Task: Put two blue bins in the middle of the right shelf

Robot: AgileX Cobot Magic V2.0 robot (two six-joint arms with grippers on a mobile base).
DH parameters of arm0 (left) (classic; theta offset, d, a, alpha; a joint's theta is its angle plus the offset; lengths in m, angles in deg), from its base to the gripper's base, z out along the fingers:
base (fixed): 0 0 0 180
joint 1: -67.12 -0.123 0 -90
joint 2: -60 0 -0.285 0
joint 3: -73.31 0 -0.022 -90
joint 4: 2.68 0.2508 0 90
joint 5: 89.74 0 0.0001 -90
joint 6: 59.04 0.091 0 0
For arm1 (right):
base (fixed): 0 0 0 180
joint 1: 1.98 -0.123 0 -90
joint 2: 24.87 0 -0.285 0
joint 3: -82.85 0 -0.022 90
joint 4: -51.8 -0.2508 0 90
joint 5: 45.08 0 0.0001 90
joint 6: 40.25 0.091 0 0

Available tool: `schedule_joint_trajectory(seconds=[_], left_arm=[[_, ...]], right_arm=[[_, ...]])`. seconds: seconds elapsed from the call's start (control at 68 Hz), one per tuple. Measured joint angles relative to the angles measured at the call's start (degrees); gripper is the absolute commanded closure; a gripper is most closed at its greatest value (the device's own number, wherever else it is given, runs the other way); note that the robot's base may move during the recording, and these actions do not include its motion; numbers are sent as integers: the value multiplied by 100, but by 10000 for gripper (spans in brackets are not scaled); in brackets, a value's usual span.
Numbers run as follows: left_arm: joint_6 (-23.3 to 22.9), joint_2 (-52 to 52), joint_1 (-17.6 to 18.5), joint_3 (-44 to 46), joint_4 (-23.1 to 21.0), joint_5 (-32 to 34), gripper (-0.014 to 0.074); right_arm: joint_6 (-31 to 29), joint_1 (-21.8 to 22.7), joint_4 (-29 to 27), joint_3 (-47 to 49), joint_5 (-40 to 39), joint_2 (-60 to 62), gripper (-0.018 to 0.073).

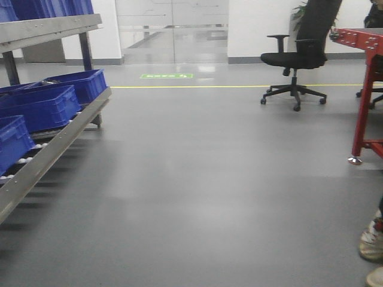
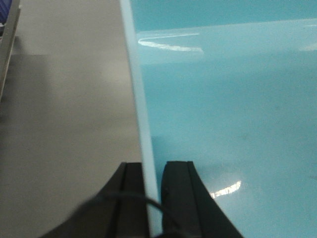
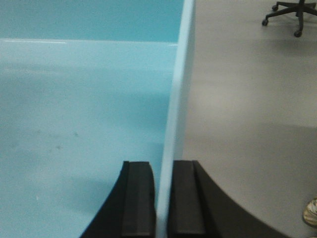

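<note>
Pinching opposite walls of a pale blue bin (image 2: 233, 109), the left gripper (image 2: 153, 173) and right gripper (image 3: 163, 171) hold it over bare floor (image 3: 247, 99), so I'd judge shelving not yet done.

One rack (image 1: 60, 140) at the left of the front view carries at least four dark blue bins (image 1: 39, 107) on its lower level, plus more at the upper left, too cropped to count. That view also has two black office chairs (image 1: 293, 60), one red-framed table (image 1: 359, 39) and two shoes (image 1: 374, 236) at lower right. Each wrist view shows one gripper, the left gripper (image 2: 153, 167) and the right gripper (image 3: 162, 164), and one pale blue bin (image 2: 223, 124).
</note>
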Motion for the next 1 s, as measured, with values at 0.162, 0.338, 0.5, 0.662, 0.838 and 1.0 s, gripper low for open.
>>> schedule_joint_trajectory(seconds=[0.162, 0.338, 0.5, 0.662, 0.838, 1.0], left_arm=[[0, 0, 0, 0, 0, 10, 707], [0, 0, 0, 0, 0, 10, 707], [0, 0, 0, 0, 0, 10, 707], [0, 0, 0, 0, 0, 10, 707], [0, 0, 0, 0, 0, 10, 707], [0, 0, 0, 0, 0, 10, 707]], right_arm=[[0, 0, 12, 0, 0, 0, 713], [0, 0, 12, 0, 0, 0, 713], [0, 0, 12, 0, 0, 0, 713], [0, 0, 12, 0, 0, 0, 713], [0, 0, 12, 0, 0, 0, 713], [0, 0, 12, 0, 0, 0, 713]])
